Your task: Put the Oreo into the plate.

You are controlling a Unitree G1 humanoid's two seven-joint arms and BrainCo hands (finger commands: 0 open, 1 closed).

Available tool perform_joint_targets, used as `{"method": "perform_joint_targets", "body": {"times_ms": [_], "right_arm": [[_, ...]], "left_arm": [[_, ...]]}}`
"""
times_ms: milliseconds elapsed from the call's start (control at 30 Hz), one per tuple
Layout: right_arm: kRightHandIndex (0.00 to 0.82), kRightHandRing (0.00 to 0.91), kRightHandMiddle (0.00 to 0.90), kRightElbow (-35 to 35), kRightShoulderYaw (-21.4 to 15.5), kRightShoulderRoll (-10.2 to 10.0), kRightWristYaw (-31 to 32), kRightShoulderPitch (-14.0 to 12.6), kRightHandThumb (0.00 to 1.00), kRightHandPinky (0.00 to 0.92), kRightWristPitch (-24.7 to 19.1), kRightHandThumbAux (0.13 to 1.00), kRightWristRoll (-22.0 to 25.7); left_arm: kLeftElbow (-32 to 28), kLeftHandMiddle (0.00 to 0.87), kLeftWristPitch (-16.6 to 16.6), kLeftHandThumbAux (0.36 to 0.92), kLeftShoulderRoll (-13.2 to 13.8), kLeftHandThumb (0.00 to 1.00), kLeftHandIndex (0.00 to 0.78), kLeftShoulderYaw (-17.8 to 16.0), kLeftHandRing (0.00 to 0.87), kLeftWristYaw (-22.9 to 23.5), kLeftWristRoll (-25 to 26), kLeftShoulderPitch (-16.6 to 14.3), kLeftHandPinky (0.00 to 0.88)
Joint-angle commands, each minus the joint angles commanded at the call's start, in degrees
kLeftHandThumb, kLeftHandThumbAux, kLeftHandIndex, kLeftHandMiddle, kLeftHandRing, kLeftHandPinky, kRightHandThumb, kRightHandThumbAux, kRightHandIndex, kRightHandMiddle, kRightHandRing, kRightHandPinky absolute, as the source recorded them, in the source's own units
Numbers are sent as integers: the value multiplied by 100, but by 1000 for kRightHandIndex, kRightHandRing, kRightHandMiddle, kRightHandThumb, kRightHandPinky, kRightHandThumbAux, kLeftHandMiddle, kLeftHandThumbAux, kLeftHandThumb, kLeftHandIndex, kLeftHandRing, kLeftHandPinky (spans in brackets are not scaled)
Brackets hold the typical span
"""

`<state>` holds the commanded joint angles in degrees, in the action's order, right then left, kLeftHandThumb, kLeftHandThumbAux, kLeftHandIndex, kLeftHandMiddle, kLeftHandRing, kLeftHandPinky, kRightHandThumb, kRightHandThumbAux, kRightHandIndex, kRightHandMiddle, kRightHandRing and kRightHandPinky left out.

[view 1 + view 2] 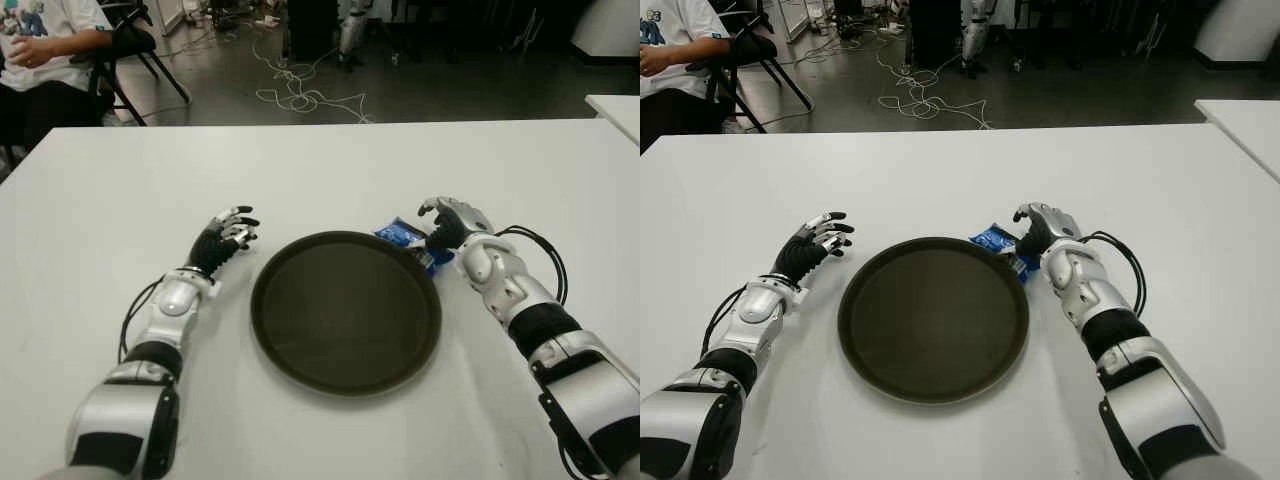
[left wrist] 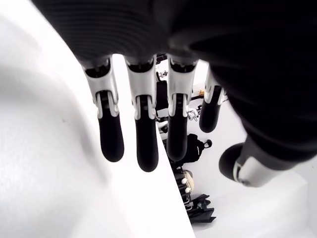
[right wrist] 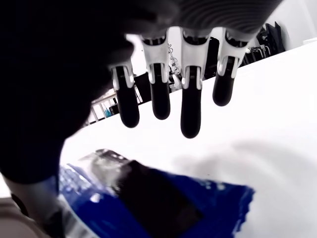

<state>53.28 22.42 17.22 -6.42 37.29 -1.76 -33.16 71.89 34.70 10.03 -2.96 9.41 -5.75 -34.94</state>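
The blue Oreo packet [image 1: 404,238] lies on the white bench [image 1: 330,170], just beside the far right rim of the dark round plate [image 1: 345,312] and outside it. The right hand [image 1: 449,224] is over the packet's right end; in the right wrist view its fingers [image 3: 191,111] hang extended above the packet [image 3: 163,203] with a gap under the tips, while the thumb sits low beside the wrapper, and whether it touches cannot be told. The left hand [image 1: 226,237] shows just left of the plate, its fingers [image 2: 141,136] loosely spread and holding nothing. Beyond the bench, a seated person [image 1: 45,55] and loose cables [image 1: 300,92] on the floor.
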Motion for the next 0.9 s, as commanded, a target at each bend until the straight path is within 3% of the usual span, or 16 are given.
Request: {"method": "perform_joint_targets", "body": {"times_ms": [400, 733, 900], "right_arm": [[464, 525, 458, 140, -42, -31, 59, 66, 0, 443, -51, 788, 59], [446, 463, 391, 419, 24, -65, 70, 184, 0, 363, -24, 763, 45], [465, 533, 476, 669, 64, -108, 30, 254, 0, 445, 77, 791, 41]], "left_arm": [[11, 301, -40, 573, -18, 346, 198, -35, 337, 41, 32, -14, 388], [18, 309, -22, 561, -27, 338, 198, -61, 345, 83, 34, -20, 387], [16, 302, -16, 565, -28, 340, 199, -55, 339, 69, 22, -19, 381]]}}
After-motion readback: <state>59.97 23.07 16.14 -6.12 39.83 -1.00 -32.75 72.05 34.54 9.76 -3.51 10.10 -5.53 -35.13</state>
